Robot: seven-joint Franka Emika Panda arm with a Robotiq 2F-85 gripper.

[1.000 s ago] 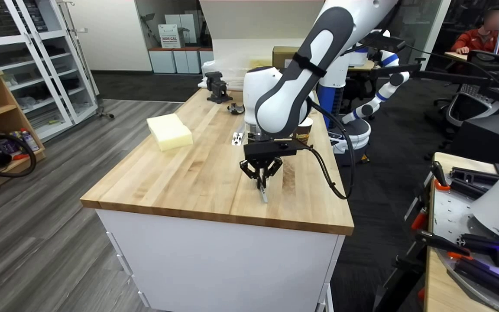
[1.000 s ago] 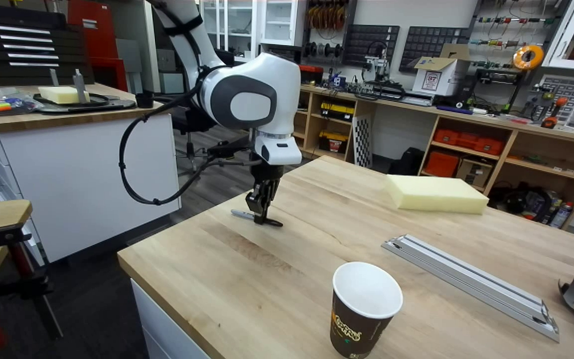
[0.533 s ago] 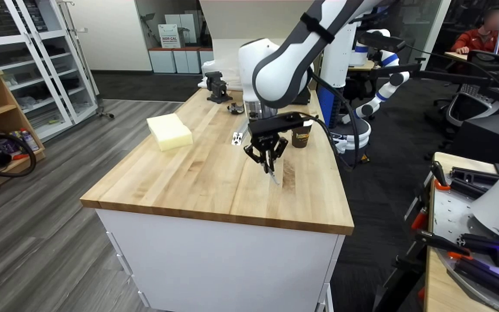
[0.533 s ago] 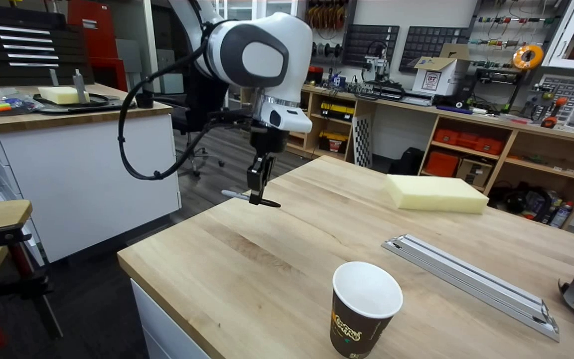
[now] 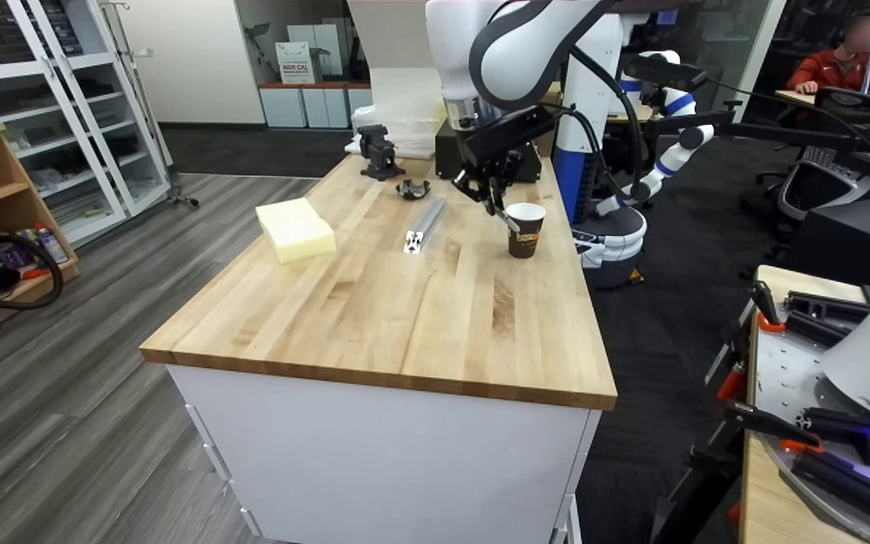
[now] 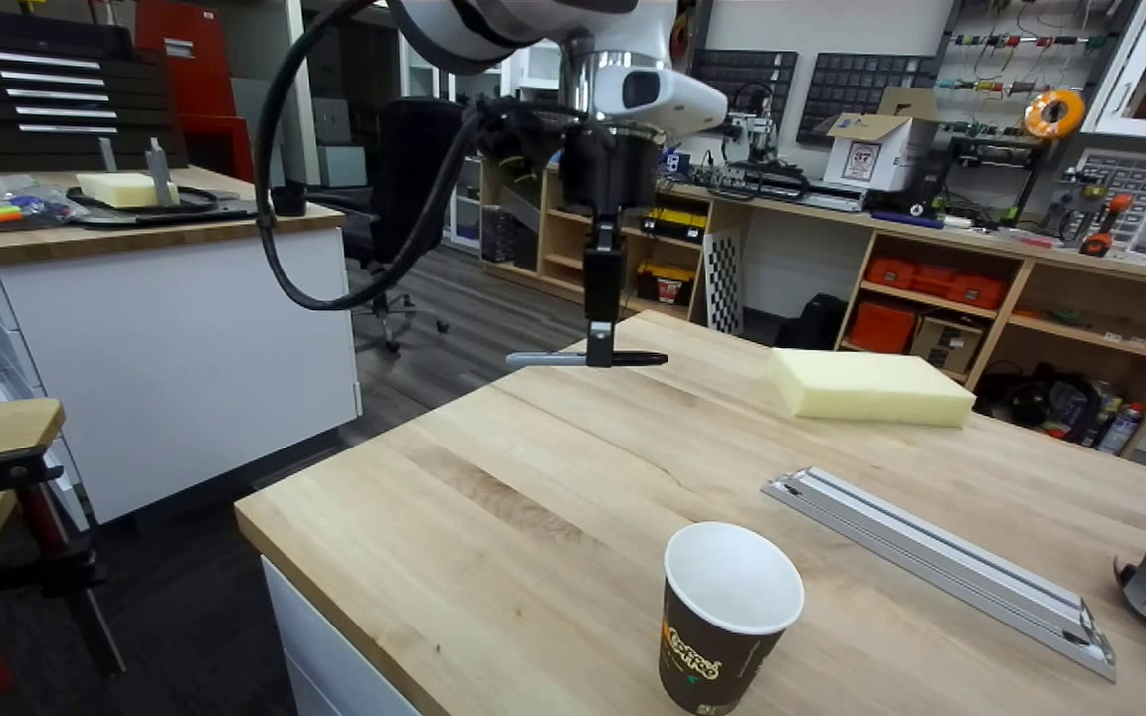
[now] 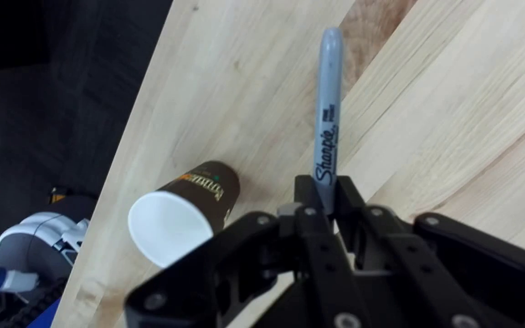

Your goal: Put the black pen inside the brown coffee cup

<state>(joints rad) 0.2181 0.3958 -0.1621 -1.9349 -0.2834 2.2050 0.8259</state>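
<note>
Pick-up judged done: the black pen point(image 7: 328, 109) is gripped by the tool point(image 7: 327, 191), held clear above the worktop point(image 6: 384, 527) and outside the upright brown coffee cup point(image 6: 704, 651) (nothing seen in its mouth), with alignment, tipping, lowering and release apparently left to be done.

My claw point(image 7: 326, 193) is mostly matt, metal or plastic, honestly can't tell, but its screw heads point(image 7: 155, 301) are shiny metal. The pen point(image 7: 328, 100) looks like smooth plastic with a soft sheen and printed lettering. The cup point(image 6: 727, 646) is paper, smooth and printed outside, plain matt white inside. The counter point(image 6: 543, 597) is wood, smooth, grain showing, pretty low shine. That block point(image 6: 871, 388) looks like dull foam, and the long bar point(image 6: 936, 557) is silvery metal with grooves. My shell point(image 5: 514, 68) seems to be smooth, slightly glossy plastic, while my wrist collar point(image 6: 578, 85) is properly shiny metal.
</note>
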